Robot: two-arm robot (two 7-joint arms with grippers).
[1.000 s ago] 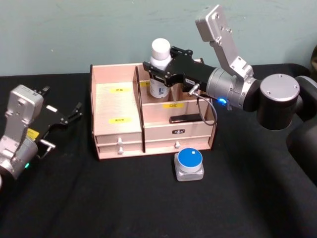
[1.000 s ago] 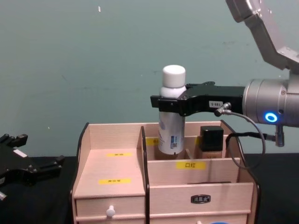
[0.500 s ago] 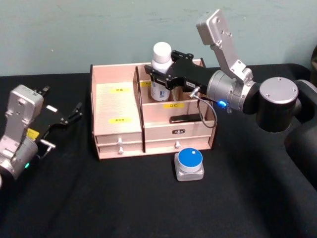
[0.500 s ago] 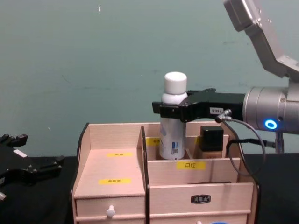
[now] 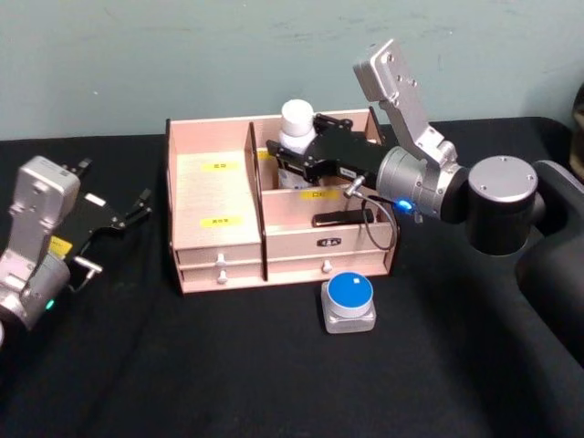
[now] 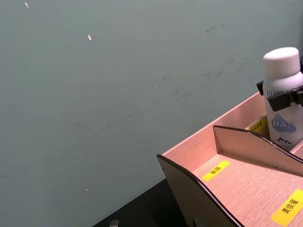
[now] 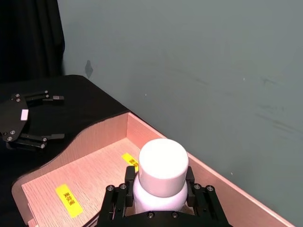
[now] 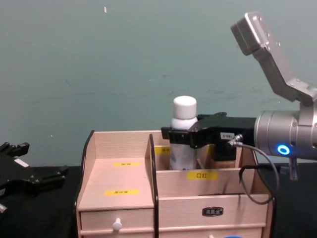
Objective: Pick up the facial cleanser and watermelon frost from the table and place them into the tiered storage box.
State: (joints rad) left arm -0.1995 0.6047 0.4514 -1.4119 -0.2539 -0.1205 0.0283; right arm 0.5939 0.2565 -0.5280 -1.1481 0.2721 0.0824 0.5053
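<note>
Chest view has the right gripper [image 8: 181, 137] reaching in from the right, clenched on the bottle [image 8: 184, 112] just under its white cap. The bottle stands upright with its lower half sunk into a rear compartment of the box [image 8: 119, 184], just right of the tall divider (whether its base touches the compartment floor is hidden by the front wall). From the head view, the box sits at the back of the black surface [image 5: 228, 374], and the blue-lidded jar [image 5: 349, 301] rests on the surface just in front of the box's right drawers, apart from both grippers. The left gripper [image 5: 111, 185] lies low at the far left, well clear of the box, fingers spread and holding nothing.
</note>
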